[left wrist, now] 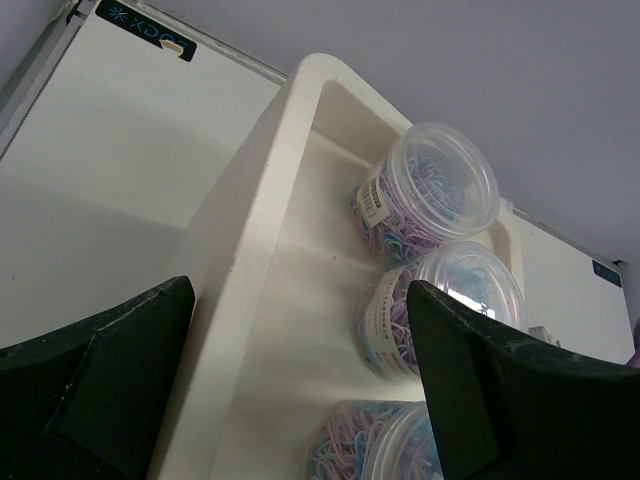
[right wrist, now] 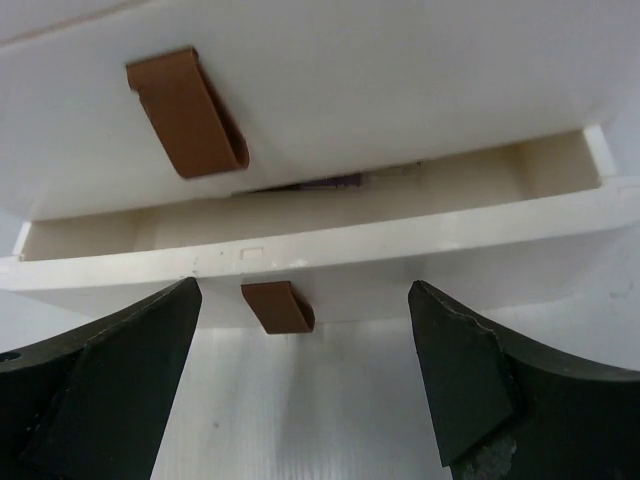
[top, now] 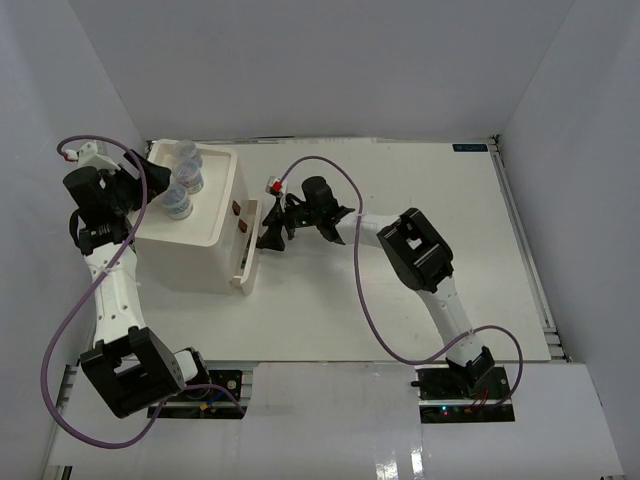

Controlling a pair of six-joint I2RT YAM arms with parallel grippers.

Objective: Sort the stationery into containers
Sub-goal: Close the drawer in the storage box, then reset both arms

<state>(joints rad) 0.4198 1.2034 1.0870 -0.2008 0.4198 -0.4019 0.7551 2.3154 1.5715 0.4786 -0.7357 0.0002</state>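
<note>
The white box unit stands at the table's left. Three clear jars with bluish contents stand in its top tray; the left wrist view shows them as a far jar, a middle jar and a near jar. My left gripper is open and empty over the tray's left rim. My right gripper is open and empty just in front of the drawers, astride the lower brown knob. The lower drawer is pulled partly out; a thin dark pen shows inside. The tape rings are out of view.
The upper drawer is shut, its brown knob above the open one. White walls enclose the table at the back and both sides. A purple cable loops over the right arm.
</note>
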